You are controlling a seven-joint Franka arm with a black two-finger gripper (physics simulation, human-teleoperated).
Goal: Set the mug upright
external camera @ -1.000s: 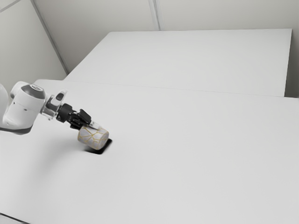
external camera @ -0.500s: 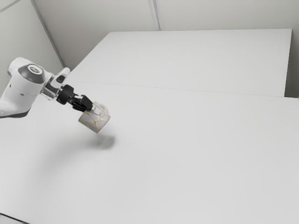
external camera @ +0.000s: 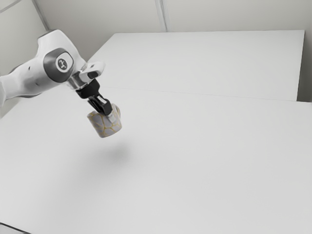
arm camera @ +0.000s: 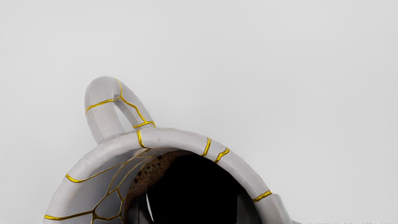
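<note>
My gripper (external camera: 108, 114) is closed on the mug (external camera: 104, 125), its fingers (arm camera: 281, 203) pinching the wall at the rim, one inside the mouth and one outside. That carries the mug in the air above the table (external camera: 204, 165), with a soft shadow (external camera: 115, 153) below it. The mouth is up but leans toward the exterior view's left, and the base swings out toward its right; the handle (arm camera: 104, 119) stands off the mug's side, away from my grip.

As I judge it, the work now is to turn my wrist until the mug's base lies level with the tabletop, then lower straight down. I should turn slowly, since a pinch on one side of the wall could let the mug pivot between my pads. I want the whole base ring to meet the table together; an edge landing first would rock it. Only once it bears flat should I part my fingers, then draw up along the wall so the inner one doesn't drag the rim.

The mug's inside is mostly black to me, and part of its rim is cut off below in the wrist view. I can't tell how squarely the inner finger seats, nor exactly how high the base hangs.
</note>
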